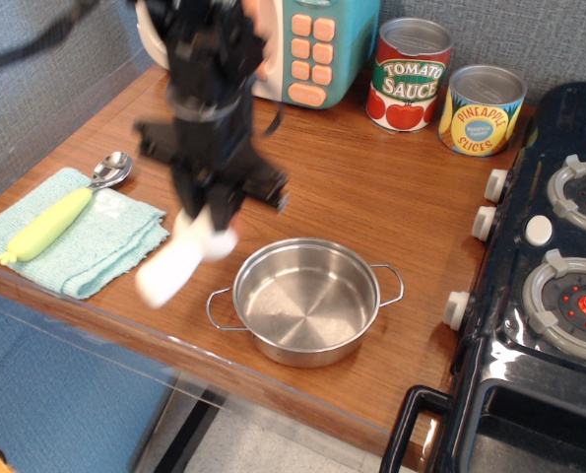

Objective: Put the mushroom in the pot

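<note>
The mushroom (pixel 179 259) hangs in the air, its cream-white stem pointing down-left, blurred by motion; its cap is hidden between the fingers. My black gripper (pixel 210 215) is shut on the cap end and holds the mushroom above the table, just left of the pot. The shiny steel pot (pixel 305 301) with two wire loop handles stands empty near the front edge of the wooden table.
A teal cloth (pixel 76 241) with a yellow-green handled spoon (pixel 56 219) lies at the left. A toy microwave (pixel 307 47) and two tin cans (pixel 411 74) stand at the back. A black toy stove (pixel 558 276) fills the right side.
</note>
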Motion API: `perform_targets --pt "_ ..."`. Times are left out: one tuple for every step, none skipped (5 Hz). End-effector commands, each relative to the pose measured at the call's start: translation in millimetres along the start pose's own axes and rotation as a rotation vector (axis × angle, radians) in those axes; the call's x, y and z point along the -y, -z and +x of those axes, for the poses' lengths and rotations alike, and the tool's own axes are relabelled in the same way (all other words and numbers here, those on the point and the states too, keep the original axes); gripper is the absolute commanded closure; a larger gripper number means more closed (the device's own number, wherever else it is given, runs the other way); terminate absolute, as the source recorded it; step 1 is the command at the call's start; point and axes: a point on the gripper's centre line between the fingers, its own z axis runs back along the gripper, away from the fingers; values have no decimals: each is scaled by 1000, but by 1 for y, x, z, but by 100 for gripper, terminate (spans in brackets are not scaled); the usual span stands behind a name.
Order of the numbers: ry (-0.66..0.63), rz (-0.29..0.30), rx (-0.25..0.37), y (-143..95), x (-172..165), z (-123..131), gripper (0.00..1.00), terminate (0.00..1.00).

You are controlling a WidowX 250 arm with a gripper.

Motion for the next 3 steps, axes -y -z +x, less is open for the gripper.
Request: perform_targets --pt "192 -100 203 -60 75 20 100 0" --pt "274 -127 176 -51 122 21 100 0" --pt "265 -132 137 -39 121 18 100 0"
